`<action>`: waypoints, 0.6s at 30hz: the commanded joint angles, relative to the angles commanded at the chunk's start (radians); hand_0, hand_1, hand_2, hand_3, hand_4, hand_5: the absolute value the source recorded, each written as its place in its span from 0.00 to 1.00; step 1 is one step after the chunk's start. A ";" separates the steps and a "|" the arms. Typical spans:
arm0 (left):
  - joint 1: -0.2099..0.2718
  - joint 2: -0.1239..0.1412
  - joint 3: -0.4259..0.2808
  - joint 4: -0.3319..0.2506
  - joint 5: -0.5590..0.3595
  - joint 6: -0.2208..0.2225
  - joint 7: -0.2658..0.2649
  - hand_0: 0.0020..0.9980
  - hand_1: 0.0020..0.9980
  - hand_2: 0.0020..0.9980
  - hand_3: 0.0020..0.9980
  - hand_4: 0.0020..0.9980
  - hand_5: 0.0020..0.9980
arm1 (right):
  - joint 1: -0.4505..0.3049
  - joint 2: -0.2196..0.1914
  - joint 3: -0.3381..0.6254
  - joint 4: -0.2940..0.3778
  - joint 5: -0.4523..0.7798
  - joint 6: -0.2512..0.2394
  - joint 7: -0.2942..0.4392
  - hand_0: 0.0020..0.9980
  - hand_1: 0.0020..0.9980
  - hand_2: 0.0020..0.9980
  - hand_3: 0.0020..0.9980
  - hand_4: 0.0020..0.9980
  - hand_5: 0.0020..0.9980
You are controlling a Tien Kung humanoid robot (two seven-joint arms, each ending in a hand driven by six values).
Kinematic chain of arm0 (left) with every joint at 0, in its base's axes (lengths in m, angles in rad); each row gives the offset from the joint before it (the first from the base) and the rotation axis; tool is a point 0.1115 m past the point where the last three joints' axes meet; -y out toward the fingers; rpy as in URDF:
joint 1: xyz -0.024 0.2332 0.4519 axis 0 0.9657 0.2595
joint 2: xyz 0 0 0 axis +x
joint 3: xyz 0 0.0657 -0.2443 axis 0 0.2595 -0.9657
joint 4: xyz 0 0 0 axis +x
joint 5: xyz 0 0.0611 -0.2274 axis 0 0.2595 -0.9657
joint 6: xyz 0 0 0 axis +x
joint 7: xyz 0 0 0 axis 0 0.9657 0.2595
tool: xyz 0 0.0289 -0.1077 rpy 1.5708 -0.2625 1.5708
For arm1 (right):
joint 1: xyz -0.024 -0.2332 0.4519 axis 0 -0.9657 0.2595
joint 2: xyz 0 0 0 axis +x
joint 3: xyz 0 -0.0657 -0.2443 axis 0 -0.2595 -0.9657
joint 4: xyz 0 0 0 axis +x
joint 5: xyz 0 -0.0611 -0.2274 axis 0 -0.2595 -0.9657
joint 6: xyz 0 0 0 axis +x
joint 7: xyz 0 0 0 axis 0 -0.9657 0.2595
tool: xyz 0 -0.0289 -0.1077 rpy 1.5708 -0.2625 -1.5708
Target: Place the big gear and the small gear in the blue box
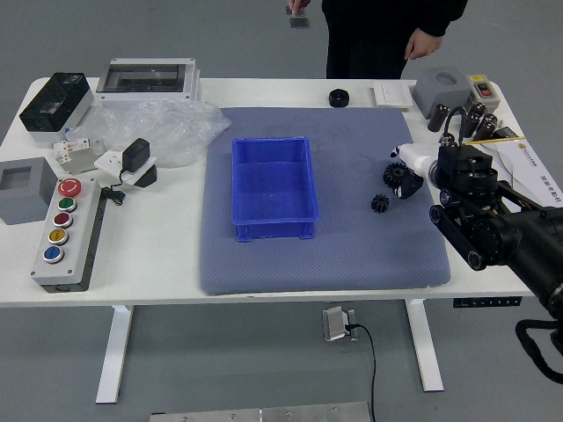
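Big gear [394, 176]: black, toothed | small gear [380, 203]: black, toothed | right hand [427, 164]: can't tell grip

Blue box [274, 231]: rectangular, open top, solid-colored walls, upright on the blue-gray mat [352, 266], left of both gears and apart from them, bare inner floor showing. Small gear [380, 204]: black, toothed round the rim, lying on the mat right of the box, nearer the box's near end than its far end. Big gear [393, 175]: also black and toothed, wider than the small one, farther right and farther from the table's near edge, close to the small gear, right side partly covered, exact tilt can't be told.
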 joint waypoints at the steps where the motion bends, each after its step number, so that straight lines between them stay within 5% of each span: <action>1: 0.000 0.000 0.000 0.000 0.000 0.000 0.000 0.83 0.79 0.78 0.76 0.67 0.36 | 0.001 0.002 0.000 -0.003 -0.001 -0.001 0.000 0.85 0.74 0.83 0.87 0.72 0.24; 9: -0.001 -0.002 0.001 0.000 -0.001 0.000 0.000 0.83 0.79 0.78 0.77 0.67 0.36 | 0.006 0.016 -0.001 -0.019 -0.013 -0.018 -0.002 0.79 0.70 0.78 0.81 0.71 0.25; 10: -0.001 -0.002 0.001 0.000 -0.001 0.000 0.000 0.83 0.79 0.78 0.76 0.67 0.36 | 0.006 0.017 -0.001 -0.021 -0.014 -0.020 -0.002 0.72 0.65 0.71 0.72 0.69 0.26; 18: -0.001 -0.002 0.001 0.000 0.001 0.000 0.001 0.83 0.79 0.78 0.76 0.67 0.36 | 0.004 0.022 -0.004 -0.030 -0.018 -0.032 -0.006 0.66 0.60 0.67 0.68 0.67 0.27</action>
